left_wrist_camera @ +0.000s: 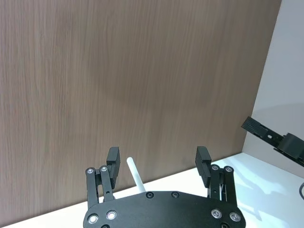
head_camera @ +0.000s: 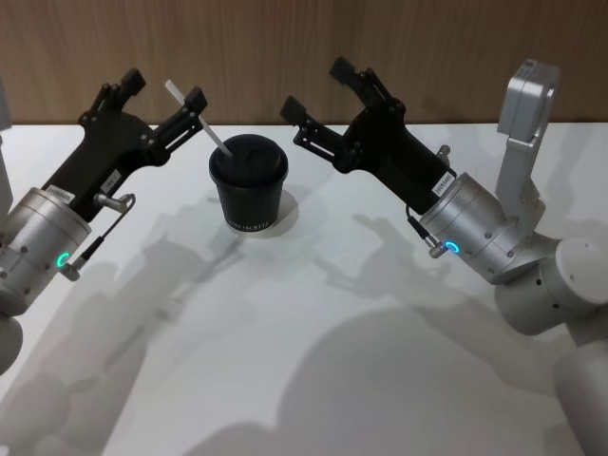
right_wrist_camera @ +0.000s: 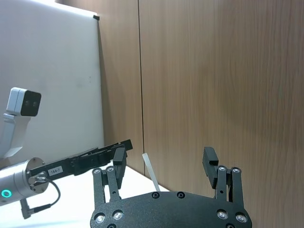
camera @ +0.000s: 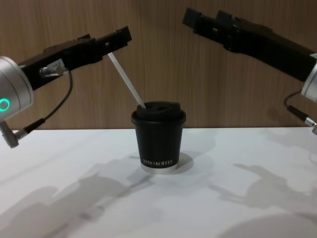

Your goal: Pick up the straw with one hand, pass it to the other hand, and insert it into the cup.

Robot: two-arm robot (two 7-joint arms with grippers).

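- On the white bench (head_camera: 285, 361) in the head view: black cup (head_camera: 249, 195) with its lid on, standing upright about midway between the two arms.
- Same view: white straw (head_camera: 201, 122) with the lower end in the lid, leaning up and toward the robot's left.
- Same view: left tool (head_camera: 163, 92) raised beside the cup, fingers wide apart, with the upper end of the straw between them and close to the finger nearer the cup. Contact with that finger not possible to tell.
- Same view: right tool (head_camera: 313, 87) raised on the other side of the cup, fingers also apart, gripping nothing and pointing toward the cup from the right.
- From the left wrist view: left tool (left_wrist_camera: 158, 159) spread open before a wooden wall (left_wrist_camera: 142, 71), and the straw (left_wrist_camera: 135, 173) rising inside the gap, much closer to one finger than to the other.
- From the right wrist view: right tool (right_wrist_camera: 164, 159) spread open, with the straw (right_wrist_camera: 151, 171) seen farther off through the gap and the left tool's long black finger beside it.
- From the chest view: cup (camera: 158, 141) on the bench (camera: 198, 198), straw (camera: 126, 79) slanting from the lid up to the tip of the left tool (camera: 116, 37).
- Same view: right tool (camera: 195, 17) high up, well apart from cup and straw.
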